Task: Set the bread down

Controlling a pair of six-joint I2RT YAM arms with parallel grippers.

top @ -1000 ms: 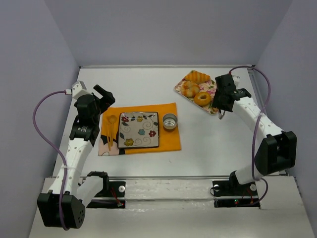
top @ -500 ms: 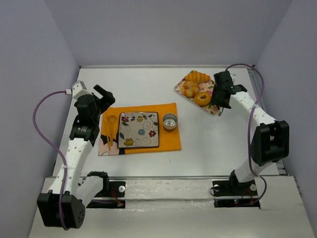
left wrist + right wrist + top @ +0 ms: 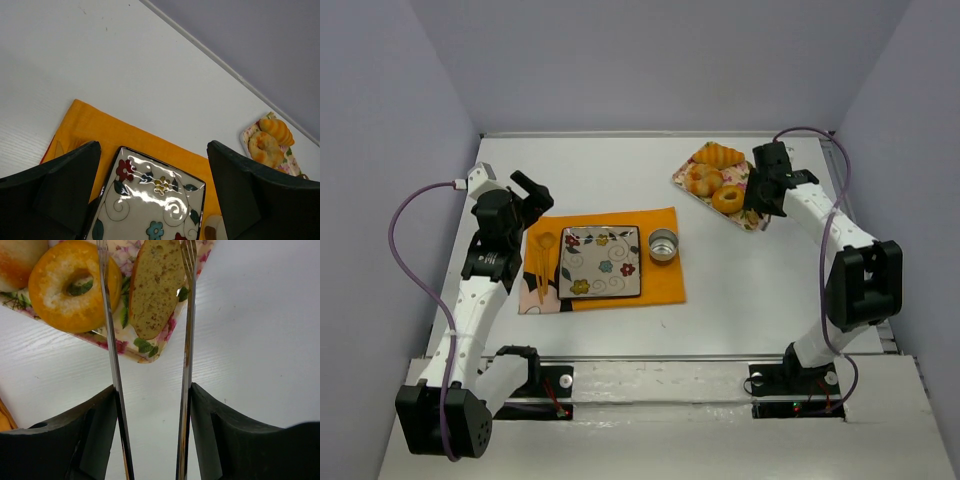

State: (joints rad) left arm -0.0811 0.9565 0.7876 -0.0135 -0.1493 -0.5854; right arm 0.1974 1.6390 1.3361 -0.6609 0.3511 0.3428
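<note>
Inside the spread right pincer, the bread slice on its tray.

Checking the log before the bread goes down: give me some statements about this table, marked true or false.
The flowered plate on the orange mat has no bread on it. True.
The right gripper is shut on the bread slice. False: it is open, its prongs either side of the slice on the tray.
The metal cup stands on the tray. False: it stands on the orange mat.
The left gripper is open and holds nothing. True.
</note>
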